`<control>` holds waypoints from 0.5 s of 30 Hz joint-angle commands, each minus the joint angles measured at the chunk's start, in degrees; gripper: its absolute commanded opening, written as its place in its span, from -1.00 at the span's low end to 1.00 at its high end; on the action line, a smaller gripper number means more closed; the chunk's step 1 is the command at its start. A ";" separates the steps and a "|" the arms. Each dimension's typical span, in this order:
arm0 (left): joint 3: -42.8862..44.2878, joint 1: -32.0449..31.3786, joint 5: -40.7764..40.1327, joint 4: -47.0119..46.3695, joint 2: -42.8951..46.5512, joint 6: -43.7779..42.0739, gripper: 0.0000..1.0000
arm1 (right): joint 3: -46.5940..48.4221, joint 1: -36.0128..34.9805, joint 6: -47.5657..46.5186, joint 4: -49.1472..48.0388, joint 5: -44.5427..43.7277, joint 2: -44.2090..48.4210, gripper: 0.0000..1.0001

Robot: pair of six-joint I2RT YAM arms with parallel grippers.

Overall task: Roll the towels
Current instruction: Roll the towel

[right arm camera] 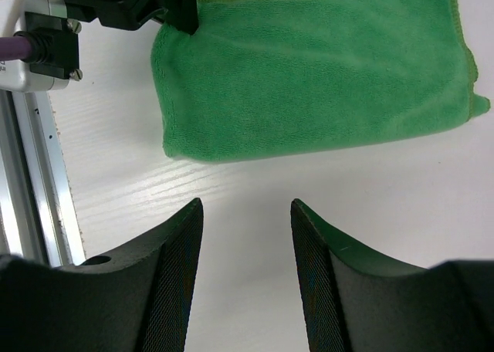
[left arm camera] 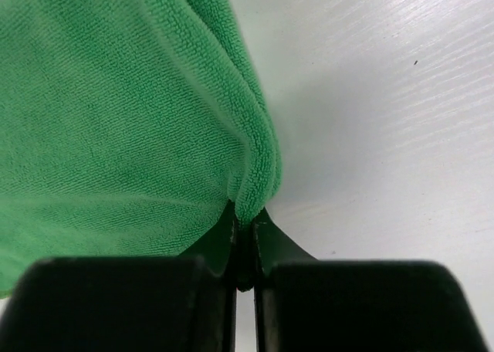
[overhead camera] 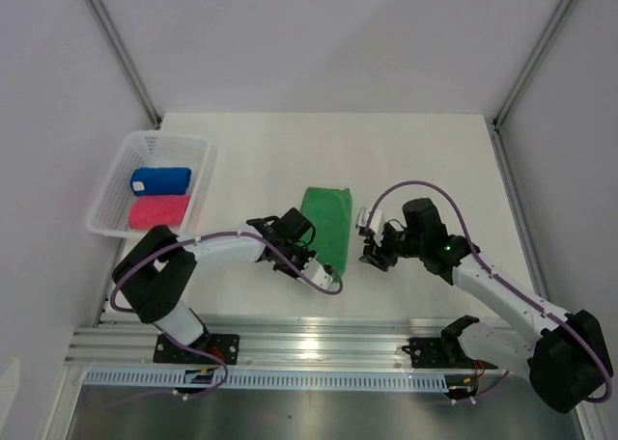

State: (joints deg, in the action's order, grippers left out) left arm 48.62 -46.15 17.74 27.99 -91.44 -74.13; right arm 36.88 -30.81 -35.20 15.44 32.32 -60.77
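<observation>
White mesh basket [overhead camera: 109, 184] set at far-left corner of table [overhead camera: 415, 160]. Table top white, faint wood grain noted. Slotted metal rail [overhead camera: 319, 343] fixed along near edge. White panels [overhead camera: 319, 44] and metal struts [overhead camera: 121, 49] enclose scene.

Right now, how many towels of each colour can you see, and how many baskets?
White plastic mesh basket: 1
Royal blue rolled microfibre towel: 1
Pink-red rolled microfibre towel: 1
Bright green folded microfibre towel: 1
Total: 4 things, 3 of them towels
</observation>
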 commanded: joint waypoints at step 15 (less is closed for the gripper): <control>25.38 11.43 17.07 28.26 -11.57 17.96 -0.99 | -1.73 2.16 -12.42 -6.49 4.17 -0.04 0.05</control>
State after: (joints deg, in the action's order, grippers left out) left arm 70.83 -36.18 28.38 48.80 -102.52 -59.79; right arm 35.33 -27.09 -40.84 10.48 34.54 -59.79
